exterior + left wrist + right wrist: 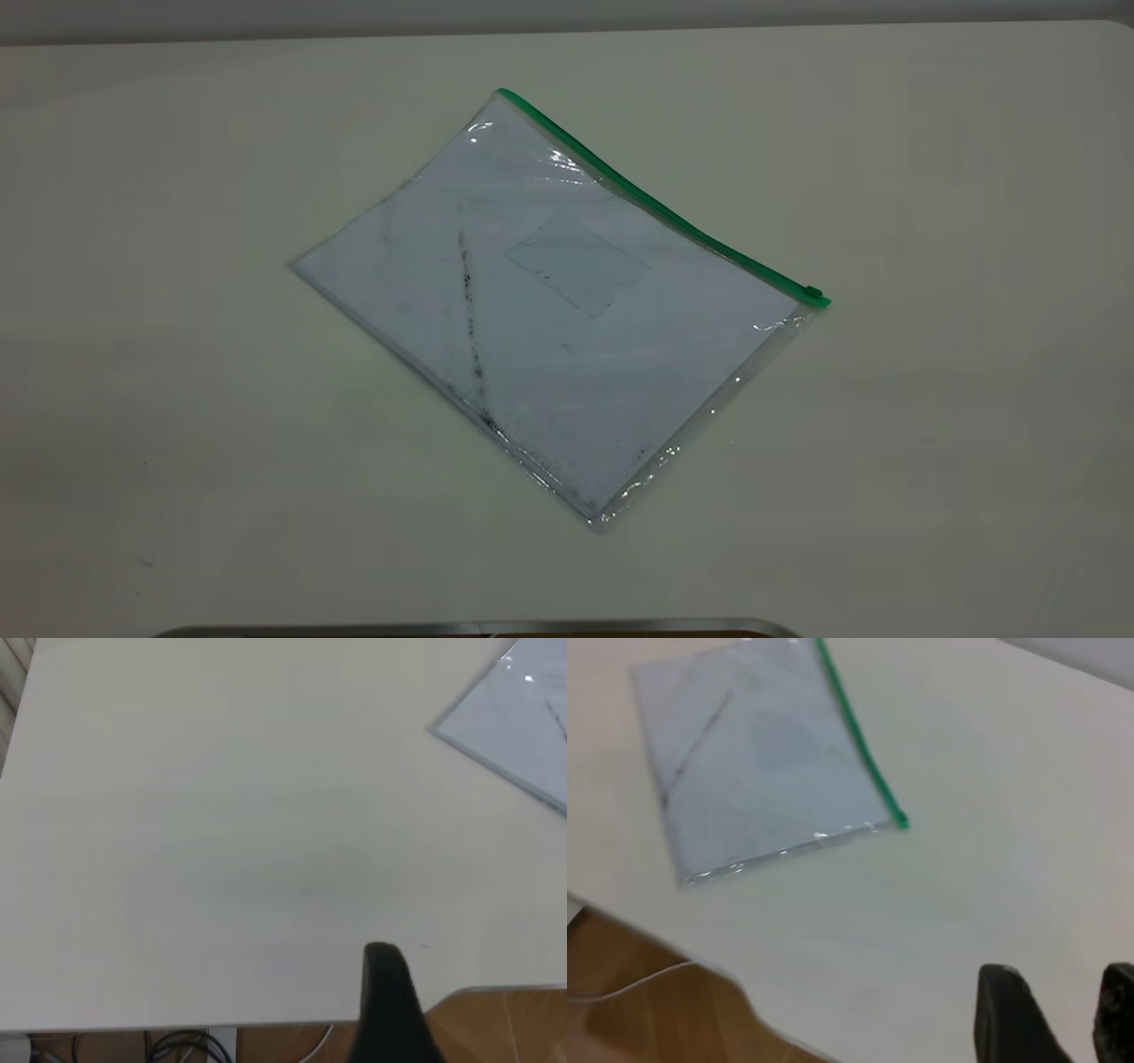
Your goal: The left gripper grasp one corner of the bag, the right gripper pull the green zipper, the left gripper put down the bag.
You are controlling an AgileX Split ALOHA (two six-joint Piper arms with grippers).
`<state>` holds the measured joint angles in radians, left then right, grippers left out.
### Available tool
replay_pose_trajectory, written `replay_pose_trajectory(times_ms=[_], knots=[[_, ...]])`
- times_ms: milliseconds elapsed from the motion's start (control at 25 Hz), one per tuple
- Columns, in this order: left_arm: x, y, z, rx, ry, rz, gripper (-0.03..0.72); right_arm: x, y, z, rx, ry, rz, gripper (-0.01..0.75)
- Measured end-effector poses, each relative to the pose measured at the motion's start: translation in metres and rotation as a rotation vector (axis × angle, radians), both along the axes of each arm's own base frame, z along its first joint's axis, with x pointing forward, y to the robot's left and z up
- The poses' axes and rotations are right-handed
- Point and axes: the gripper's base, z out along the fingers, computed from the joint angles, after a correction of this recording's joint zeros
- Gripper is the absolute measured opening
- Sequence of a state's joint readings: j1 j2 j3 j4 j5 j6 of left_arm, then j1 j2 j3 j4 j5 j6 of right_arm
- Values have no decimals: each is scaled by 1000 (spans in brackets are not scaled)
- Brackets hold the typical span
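The bag (549, 310) lies flat on the white table, turned diagonally, with white paper inside, a dark smudge line and a small clear pocket. The green zipper (656, 208) runs along its far right edge, with the slider tab (812, 292) at the right end. Neither gripper shows in the exterior view. My left gripper (390, 979) shows only as a black tip above the table's edge, far from the bag's corner (523, 726). My right gripper (1060, 979) is open and empty above bare table, well apart from the bag (762, 762) and zipper (859, 735).
The table's near edge (177, 1026) drops to a wooden floor with cables (186, 1047). A white cable (629, 985) lies on the floor past the table's edge. A metal rim (478, 627) shows at the exterior view's bottom.
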<state>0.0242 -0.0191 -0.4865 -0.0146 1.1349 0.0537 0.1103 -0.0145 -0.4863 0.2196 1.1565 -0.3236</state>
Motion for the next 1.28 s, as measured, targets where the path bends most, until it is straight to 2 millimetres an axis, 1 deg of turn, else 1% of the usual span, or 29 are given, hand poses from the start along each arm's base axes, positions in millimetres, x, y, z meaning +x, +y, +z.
replay_pose_trajectory(times_ms=[240, 640, 1280], knots=[[0, 0, 0, -1, 0, 1, 561, 3, 1, 0, -7, 0, -177, 239], [0, 0, 0, -1, 0, 1, 561, 5, -9, -1, 30, 8, -342, 240], [0, 0, 0, -1, 0, 1, 561, 5, -11, -1, 43, 10, -372, 240]])
